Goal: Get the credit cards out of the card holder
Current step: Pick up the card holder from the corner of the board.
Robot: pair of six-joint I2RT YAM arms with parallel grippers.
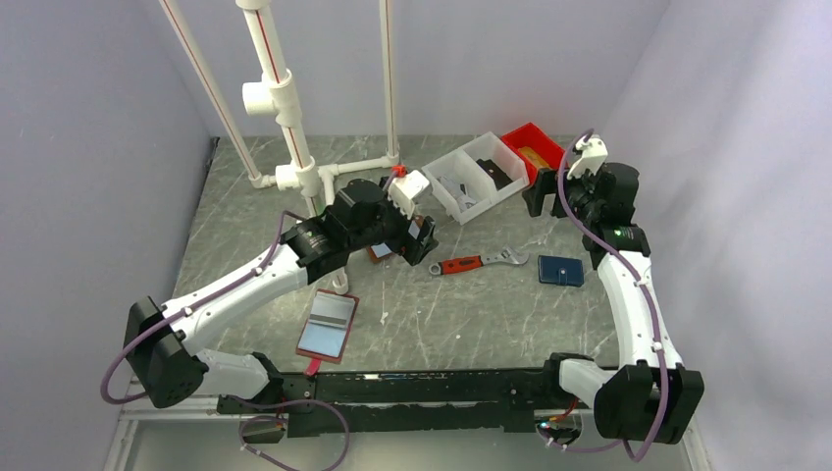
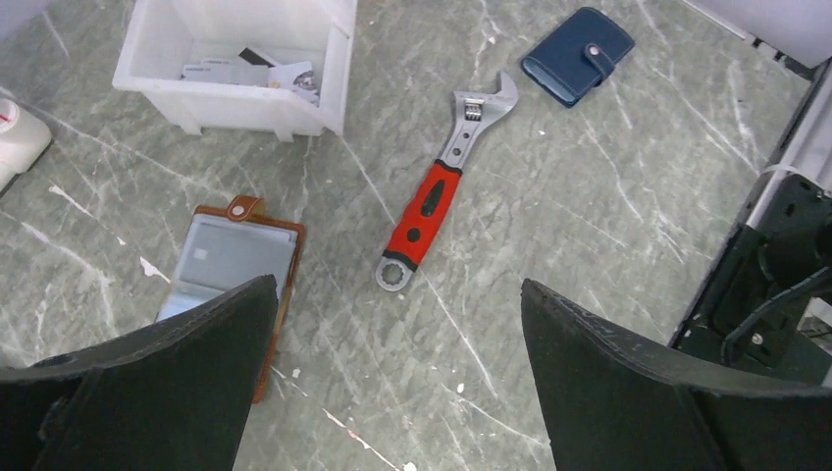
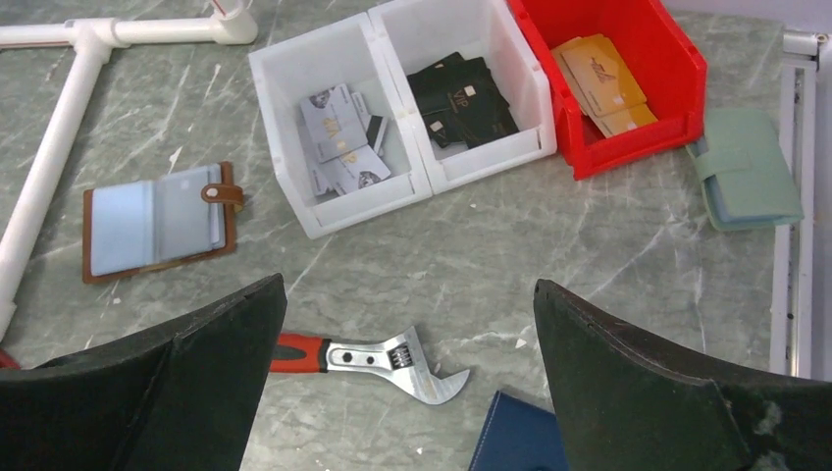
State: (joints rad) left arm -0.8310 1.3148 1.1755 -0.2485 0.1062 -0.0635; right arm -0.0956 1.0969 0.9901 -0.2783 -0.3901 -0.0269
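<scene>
Grey marbled surface, kinda cluttered. The mint-green card holder [image 3: 748, 169] sits at the far right edge, just beside the red bin [image 3: 638, 147]. It looks folded shut, so I can't tell what credit cards are inside. Both tools are spread wide and holding nothing. The left tool [image 2: 397, 294] hangs over the red-handled adjustable wrench [image 2: 442, 196] and a brown-edged holder [image 2: 231, 260] lying open. The right tool [image 3: 407, 289] hovers by the red bin, right of the white bins [image 3: 294, 167].

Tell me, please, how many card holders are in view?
4: brown-edged holder, open, left of the white bins; maroon-edged holder, open, by the left arm; navy holder, shut, by the wrench; mint-green holder, shut, beside the red bin.
</scene>
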